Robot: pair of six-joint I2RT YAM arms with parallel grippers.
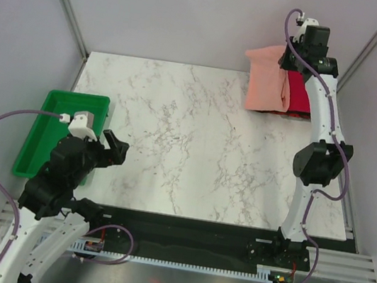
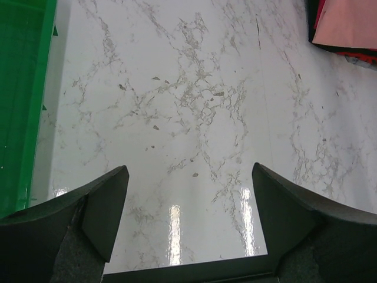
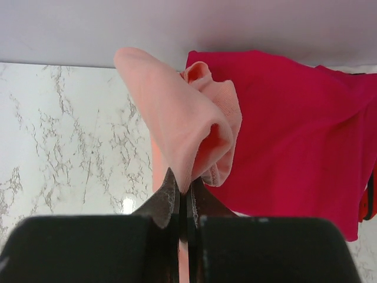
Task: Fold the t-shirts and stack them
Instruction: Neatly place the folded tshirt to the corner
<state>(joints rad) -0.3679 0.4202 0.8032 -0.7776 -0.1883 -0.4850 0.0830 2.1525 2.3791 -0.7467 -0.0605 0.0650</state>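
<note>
Right claw [image 3: 182, 190] clenched on a bunched fold of the salmon-pink t-shirt [image 3: 177, 118], held up just ahead of it. Crimson t-shirt [image 3: 294, 135] lies beyond, to its right. Cloth looks light and limp, so best gripped at edges or corners. Left claw [image 2: 188, 171] gapes empty over bare worktop [image 2: 194, 88].

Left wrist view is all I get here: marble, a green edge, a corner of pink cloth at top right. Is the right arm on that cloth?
Observer: Yes. The right gripper is shut on a raised fold of the salmon-pink t-shirt.
Operator: Is anything else with the pink one?
Observer: A crimson t-shirt lies flat right beside it, partly covered by the pink cloth.
Operator: Where on the table is that?
Observer: At the far right corner of the table, by the back wall, with the right arm stretched out to reach it.
</note>
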